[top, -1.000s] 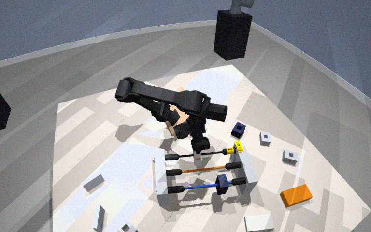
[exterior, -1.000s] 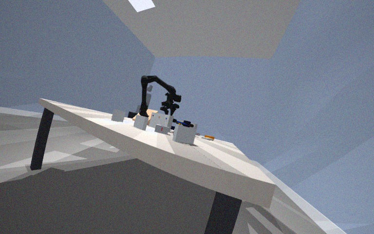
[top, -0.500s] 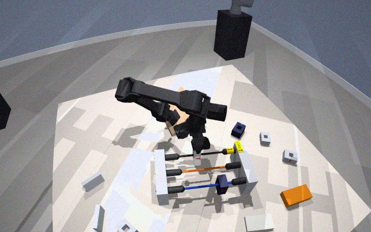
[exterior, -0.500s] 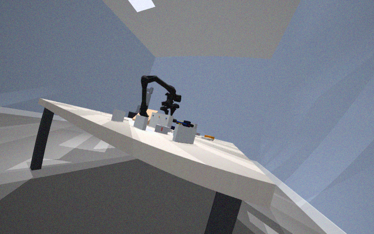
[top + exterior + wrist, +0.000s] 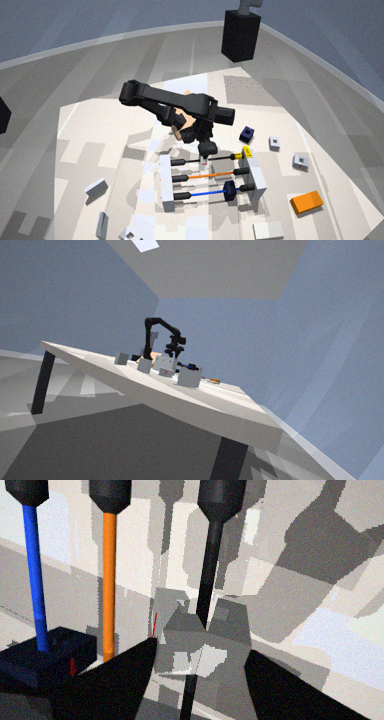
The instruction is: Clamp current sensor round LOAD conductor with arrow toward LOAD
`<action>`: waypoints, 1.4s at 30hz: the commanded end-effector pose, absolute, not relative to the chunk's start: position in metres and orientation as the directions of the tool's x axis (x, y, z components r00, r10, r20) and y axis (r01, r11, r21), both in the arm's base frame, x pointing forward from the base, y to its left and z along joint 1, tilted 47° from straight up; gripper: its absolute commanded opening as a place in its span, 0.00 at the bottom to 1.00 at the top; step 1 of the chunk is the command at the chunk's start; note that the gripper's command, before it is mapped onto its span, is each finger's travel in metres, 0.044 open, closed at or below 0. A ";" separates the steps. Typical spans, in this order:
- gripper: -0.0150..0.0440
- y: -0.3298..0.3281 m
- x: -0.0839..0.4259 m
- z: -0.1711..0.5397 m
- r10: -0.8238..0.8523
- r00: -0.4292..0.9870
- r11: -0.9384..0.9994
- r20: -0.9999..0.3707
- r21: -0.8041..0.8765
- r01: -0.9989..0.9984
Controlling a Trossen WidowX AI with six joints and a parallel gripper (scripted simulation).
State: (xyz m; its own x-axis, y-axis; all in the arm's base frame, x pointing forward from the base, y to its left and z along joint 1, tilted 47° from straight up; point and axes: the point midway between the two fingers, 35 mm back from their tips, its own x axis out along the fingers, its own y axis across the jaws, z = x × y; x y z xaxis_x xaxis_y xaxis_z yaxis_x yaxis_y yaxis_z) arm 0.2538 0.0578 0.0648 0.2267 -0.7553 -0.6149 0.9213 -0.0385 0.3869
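Current sensor (image 5: 203,165) (image 5: 192,639) between two fingers (image 5: 206,155) (image 5: 177,354), at one of three conductors (image 5: 210,175) (image 5: 185,365) (image 5: 108,580)

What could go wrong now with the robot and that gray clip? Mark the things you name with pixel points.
The gripper (image 5: 204,157) (image 5: 201,651) holds the gray clip (image 5: 203,165) (image 5: 202,640) at the black wire (image 5: 193,161) (image 5: 207,575).

1. Its two halves look apart on top, so it might slip off if let go too soon.
2. The orange wire (image 5: 212,175) (image 5: 108,585) runs close by, so a finger might bump it.
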 end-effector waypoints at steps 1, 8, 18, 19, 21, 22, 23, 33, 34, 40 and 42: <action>0.25 0.058 0.254 0.065 -0.755 0.226 -0.041 -0.616 0.388 0.921; 0.25 0.058 0.254 0.065 -0.755 0.226 -0.041 -0.616 0.388 0.921; 0.25 0.057 0.256 0.065 -0.754 0.195 -0.065 -0.627 0.367 0.928; 0.25 0.057 0.257 0.065 -0.754 0.181 -0.076 -0.632 0.357 0.931; 0.25 0.056 0.259 0.065 -0.752 0.146 -0.103 -0.643 0.333 0.937; 0.25 0.055 0.260 0.065 -0.750 0.127 -0.117 -0.649 0.320 0.940; 0.25 0.055 0.261 0.066 -0.747 0.108 -0.132 -0.655 0.307 0.943; 0.39 0.051 0.265 0.066 -0.737 0.033 -0.192 -0.675 0.257 0.947; 0.43 0.051 0.265 0.066 -0.737 0.033 -0.192 -0.675 0.257 0.947; 0.70 0.051 0.265 0.066 -0.737 0.033 -0.192 -0.675 0.257 0.947; 0.79 0.051 0.265 0.066 -0.737 0.033 -0.192 -0.675 0.257 0.947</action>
